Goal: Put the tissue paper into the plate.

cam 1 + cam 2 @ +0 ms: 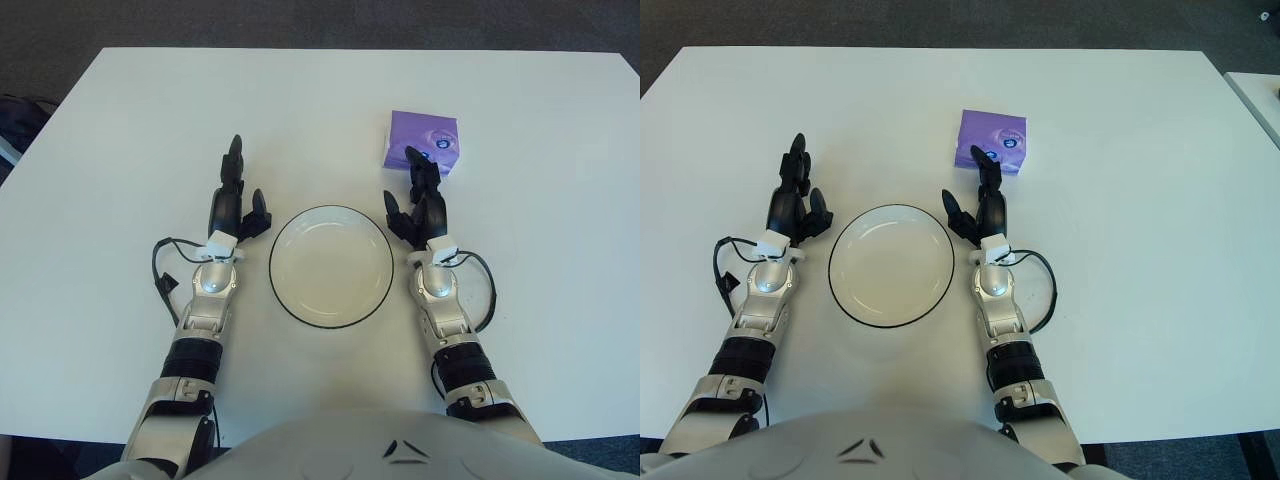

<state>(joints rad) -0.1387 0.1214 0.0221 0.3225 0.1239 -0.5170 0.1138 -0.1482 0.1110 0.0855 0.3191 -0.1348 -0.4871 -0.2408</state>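
The purple tissue paper pack (423,142) sits on the white table (120,130), beyond and to the right of the plate (331,266), well outside its rim, so nothing is delivered yet. The plate is empty. The right hand (418,200) reaches toward the pack, fingers spread, tips at its near edge, holding nothing. The left hand (236,200) shows left of the plate, fingers relaxed. Grasp, lift and placement all remain.
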